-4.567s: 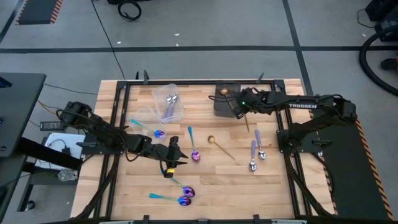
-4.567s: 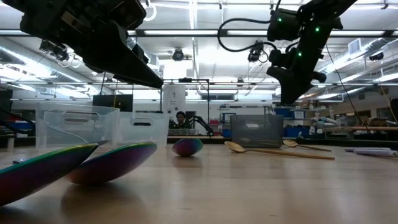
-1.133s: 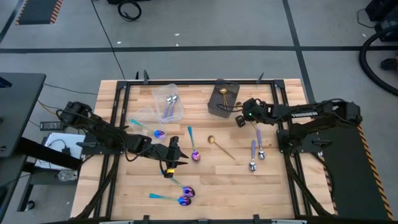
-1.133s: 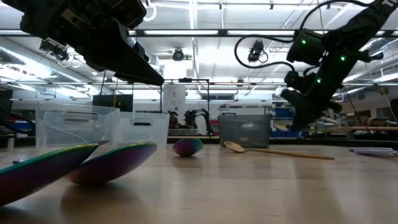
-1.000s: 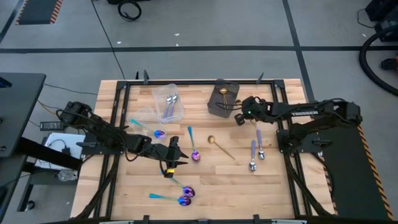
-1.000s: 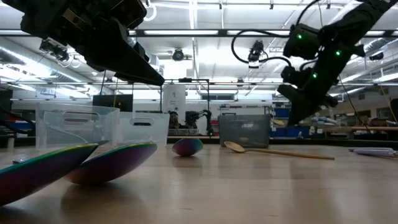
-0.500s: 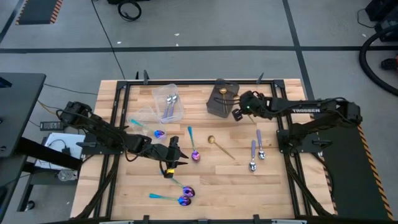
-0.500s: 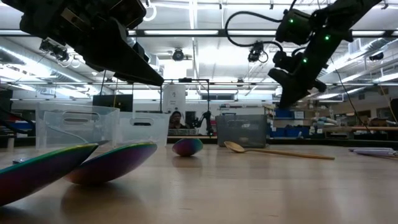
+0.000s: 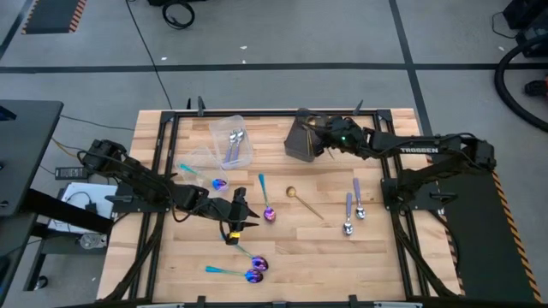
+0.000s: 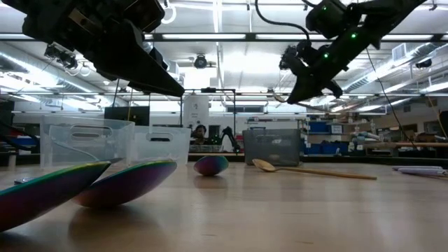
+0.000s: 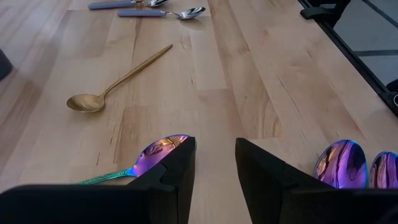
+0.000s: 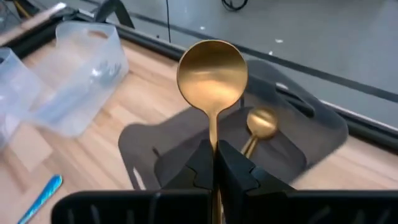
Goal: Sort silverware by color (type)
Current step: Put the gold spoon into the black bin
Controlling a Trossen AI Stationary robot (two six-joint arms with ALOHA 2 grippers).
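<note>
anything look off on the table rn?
No: the clear tub holding lilac-handled spoons stands upright beside a second tub. The dark grey box also stands upright. Otherwise just unsorted spoons. The right gripper holds a gold spoon above the box.

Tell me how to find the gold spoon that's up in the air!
Start at the dark grey box at the far edge of the wooden table, beside the clear tubs. Just above it hangs the right pincer, shut on a gold spoon by its handle, bowl pointing outward. Another gold spoon lies inside the box and a third lies on the table; only this one is lifted.
</note>
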